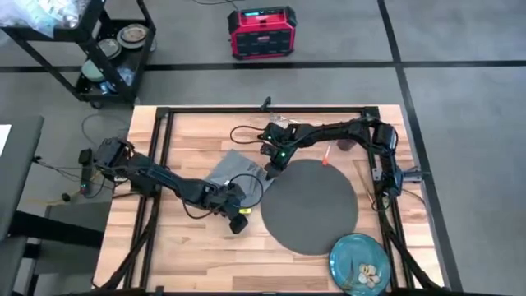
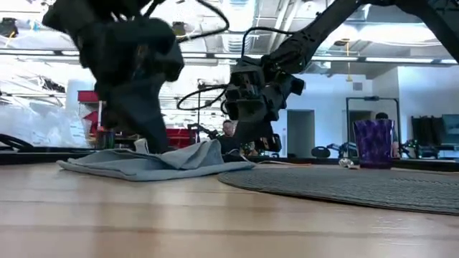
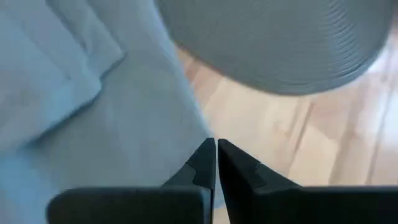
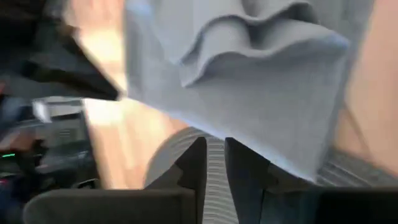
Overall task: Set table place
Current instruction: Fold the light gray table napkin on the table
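The grey cloth napkin [image 1: 233,171] lies rumpled on the table [image 1: 189,247], with one corner [image 4: 308,168] over the rim of the round dark mat [image 1: 311,210]. My left gripper [image 3: 216,152] is shut and low over the napkin's [image 3: 93,124] edge on the mat's side. My right gripper [image 4: 214,152] stands over the mat's [image 4: 214,186] rim just short of the napkin [image 4: 261,93], its fingers a narrow gap apart. The blue-green plate [image 1: 360,263] sits at the near right. A purple cup [image 2: 374,142] and an orange-handled utensil [image 1: 326,156] lie beyond the mat. My left gripper has its shut fingertips [image 3: 205,158] right at the napkin's edge [image 3: 193,118] beside the mat; whether they touch the cloth I cannot tell. My right gripper has nothing between its fingers; the napkin's near folds [image 4: 205,68] lie just beyond the tips, and I cannot tell whether they touch.
A black wheeled cart [image 1: 107,49] and a red box [image 1: 261,31] stand on the floor beyond the table's far edge. Bare wood [image 1: 197,255] spreads along the near left of the table. A person sits far off in the room [image 2: 228,130].
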